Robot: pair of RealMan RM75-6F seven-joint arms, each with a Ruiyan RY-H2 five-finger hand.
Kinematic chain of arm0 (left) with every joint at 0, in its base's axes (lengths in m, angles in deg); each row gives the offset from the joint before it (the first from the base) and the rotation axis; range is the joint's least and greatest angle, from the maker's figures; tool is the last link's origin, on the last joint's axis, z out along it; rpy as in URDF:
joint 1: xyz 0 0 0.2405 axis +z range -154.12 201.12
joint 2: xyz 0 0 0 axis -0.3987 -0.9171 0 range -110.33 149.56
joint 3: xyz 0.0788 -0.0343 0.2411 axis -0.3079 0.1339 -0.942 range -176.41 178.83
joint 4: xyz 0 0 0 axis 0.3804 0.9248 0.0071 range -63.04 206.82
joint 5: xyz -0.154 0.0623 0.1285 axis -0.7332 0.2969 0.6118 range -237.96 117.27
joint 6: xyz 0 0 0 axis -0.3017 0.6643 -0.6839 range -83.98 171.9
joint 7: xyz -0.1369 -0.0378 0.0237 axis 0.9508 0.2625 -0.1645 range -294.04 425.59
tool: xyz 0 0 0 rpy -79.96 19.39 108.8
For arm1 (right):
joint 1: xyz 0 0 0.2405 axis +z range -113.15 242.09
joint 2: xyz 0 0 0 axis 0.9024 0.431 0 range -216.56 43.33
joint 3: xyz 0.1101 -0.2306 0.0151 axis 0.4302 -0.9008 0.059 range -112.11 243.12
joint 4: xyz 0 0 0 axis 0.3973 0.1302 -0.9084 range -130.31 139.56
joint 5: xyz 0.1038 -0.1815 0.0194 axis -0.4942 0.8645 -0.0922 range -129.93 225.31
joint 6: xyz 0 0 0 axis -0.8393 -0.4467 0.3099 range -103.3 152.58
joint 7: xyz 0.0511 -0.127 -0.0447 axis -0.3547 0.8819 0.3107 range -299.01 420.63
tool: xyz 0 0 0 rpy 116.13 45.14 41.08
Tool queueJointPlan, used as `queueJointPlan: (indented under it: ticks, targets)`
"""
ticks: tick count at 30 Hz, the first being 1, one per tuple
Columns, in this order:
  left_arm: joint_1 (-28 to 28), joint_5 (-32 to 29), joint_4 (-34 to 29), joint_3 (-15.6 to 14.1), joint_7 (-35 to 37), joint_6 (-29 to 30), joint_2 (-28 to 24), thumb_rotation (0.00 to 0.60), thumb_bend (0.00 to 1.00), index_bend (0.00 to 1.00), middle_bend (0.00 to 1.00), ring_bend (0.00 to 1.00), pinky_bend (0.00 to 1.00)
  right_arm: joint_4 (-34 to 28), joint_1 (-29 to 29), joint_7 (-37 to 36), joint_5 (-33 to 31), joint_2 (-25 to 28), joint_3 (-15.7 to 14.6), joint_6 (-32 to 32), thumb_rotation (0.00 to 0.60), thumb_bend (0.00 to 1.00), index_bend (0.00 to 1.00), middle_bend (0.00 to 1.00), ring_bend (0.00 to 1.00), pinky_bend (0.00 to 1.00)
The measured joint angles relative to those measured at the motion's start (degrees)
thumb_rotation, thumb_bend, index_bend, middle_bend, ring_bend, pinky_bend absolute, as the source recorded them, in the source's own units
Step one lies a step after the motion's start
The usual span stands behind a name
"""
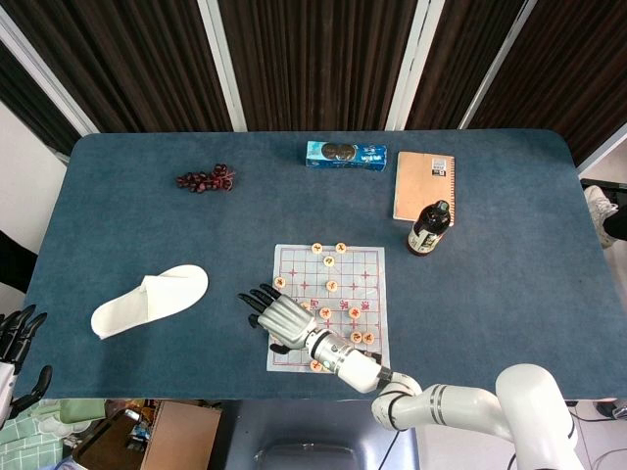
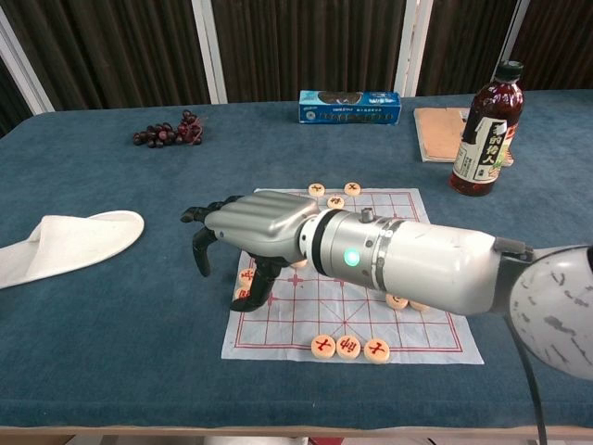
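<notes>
Right hand (image 2: 248,232), silver with black fingers, hangs palm-down over the left edge of the white paper chessboard sheet with red grid lines (image 2: 422,324). Fingers (image 2: 201,248) apart and curled downward, gripping nothing; thumb tip close to the round tan chess pieces at the sheet's left edge (image 2: 246,276), contact cannot be told. In the head view this hand (image 1: 279,315) lies over the sheet's left half, forearm running off toward 5 o'clock.

Three round tan pieces with red characters (image 2: 348,347) in a row at the sheet's near edge, at 5 o'clock from the hand. Two more pieces (image 2: 334,189) at the far edge, 1 o'clock.

White fabric slipper (image 2: 65,243) at 9 o'clock, well apart. Bunch of dark red grapes (image 2: 169,132) at 11 o'clock, far side. Blue rectangular box (image 2: 349,107) at 1 o'clock near the far edge. Dark brown bottle with white label (image 2: 482,132) at 2 o'clock, tan notebook (image 2: 435,133) just behind it.

Left hand (image 1: 15,343), black fingers spread, empty, at the table's near-left corner, 9 o'clock of the slipper (image 1: 149,300).
</notes>
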Motion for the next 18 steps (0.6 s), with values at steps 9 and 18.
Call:
queueJointPlan:
  ticks: [9, 18]
  targets:
    - [1.7, 1.0, 1.7, -0.9, 1.6, 2.3, -0.3, 0.6, 0.45, 0.0, 0.0, 0.0, 0.0, -0.1, 0.8, 4.3, -1.5, 1.9, -2.1, -1.6, 0.6, 0.4, 0.54, 0.0, 0.0, 0.0]
    - [2.2, 1.3, 2.4, -1.1, 2.2, 2.9, -0.2, 0.6, 0.45, 0.0, 0.0, 0.0, 0.0, 0.0, 2.0, 7.5, -5.1, 1.8, -3.8, -1.8, 0.6, 0.4, 0.54, 0.0, 0.0, 0.0]
